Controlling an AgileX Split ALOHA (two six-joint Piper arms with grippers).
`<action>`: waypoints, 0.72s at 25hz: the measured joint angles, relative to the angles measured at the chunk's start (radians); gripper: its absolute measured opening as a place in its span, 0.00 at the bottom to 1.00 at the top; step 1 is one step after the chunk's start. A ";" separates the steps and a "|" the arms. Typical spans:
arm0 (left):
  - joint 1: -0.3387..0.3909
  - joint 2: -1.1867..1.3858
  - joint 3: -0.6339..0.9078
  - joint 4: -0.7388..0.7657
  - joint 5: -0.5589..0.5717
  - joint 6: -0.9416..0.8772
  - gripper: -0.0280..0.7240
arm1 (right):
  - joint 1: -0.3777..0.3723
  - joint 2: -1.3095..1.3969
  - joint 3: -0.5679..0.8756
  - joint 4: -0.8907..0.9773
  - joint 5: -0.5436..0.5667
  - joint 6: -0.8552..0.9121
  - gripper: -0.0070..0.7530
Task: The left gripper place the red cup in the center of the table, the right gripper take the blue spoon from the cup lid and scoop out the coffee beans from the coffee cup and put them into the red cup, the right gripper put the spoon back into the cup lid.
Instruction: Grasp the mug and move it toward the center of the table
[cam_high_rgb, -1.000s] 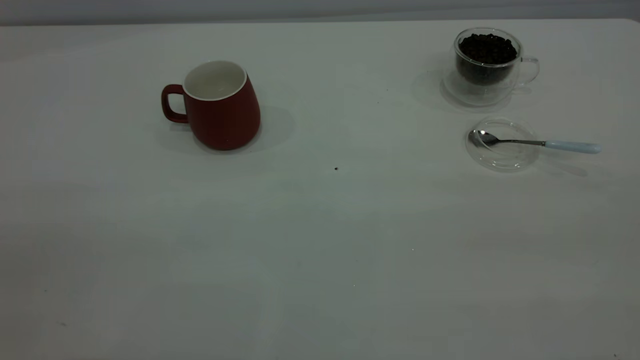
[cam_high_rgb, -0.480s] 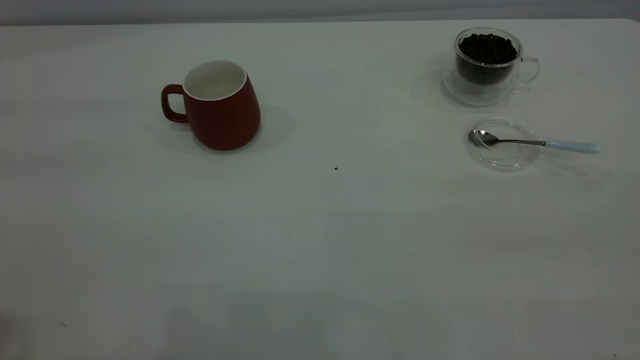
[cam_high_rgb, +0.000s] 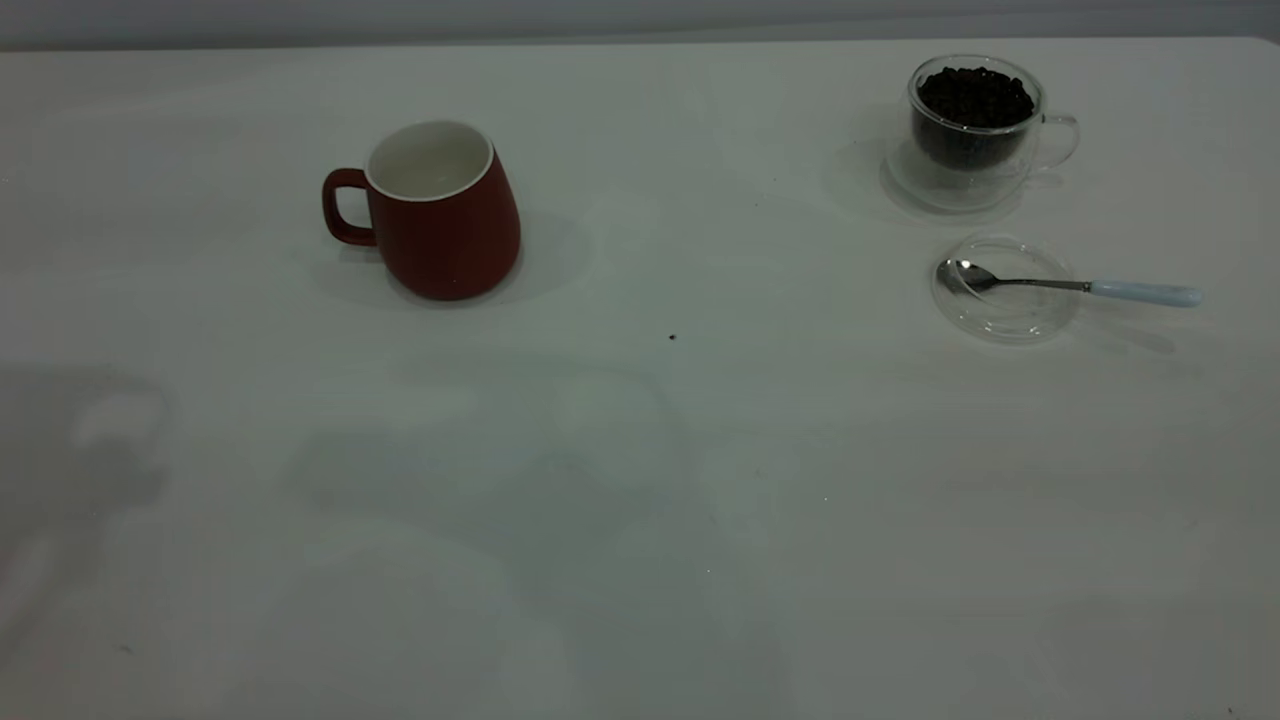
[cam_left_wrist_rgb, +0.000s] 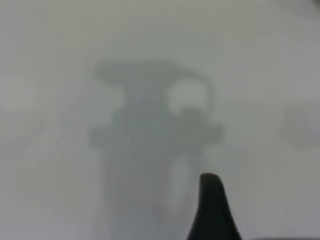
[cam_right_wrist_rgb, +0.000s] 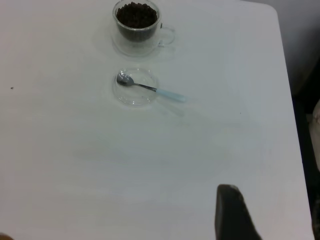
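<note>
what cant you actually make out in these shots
- Left gripper: outside the exterior view; the left wrist view shows one dark fingertip at the edge over a blurred shadow, so its opening is unreadable.
- Right gripper: the right wrist view shows one fingertip, cut by the edge.
- Red cup: its bottom is hidden by its wall in the exterior view.

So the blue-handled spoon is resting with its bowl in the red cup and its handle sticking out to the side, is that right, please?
Not quite. The spoon rests with its bowl on the clear cup lid, not in the red cup, which stands empty far off to the left. The handle does stick out to the side. The exterior view shows this, and the right wrist view confirms the spoon on the lid.
</note>
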 joint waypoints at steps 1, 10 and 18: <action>0.000 0.037 -0.016 0.000 -0.021 0.003 0.82 | 0.000 0.000 0.000 0.000 0.000 0.000 0.56; 0.000 0.233 -0.122 0.023 -0.257 0.076 0.82 | 0.000 0.000 0.000 0.000 0.000 0.000 0.56; -0.021 0.514 -0.502 -0.018 0.081 0.181 0.82 | 0.000 0.000 0.000 0.000 0.000 0.000 0.56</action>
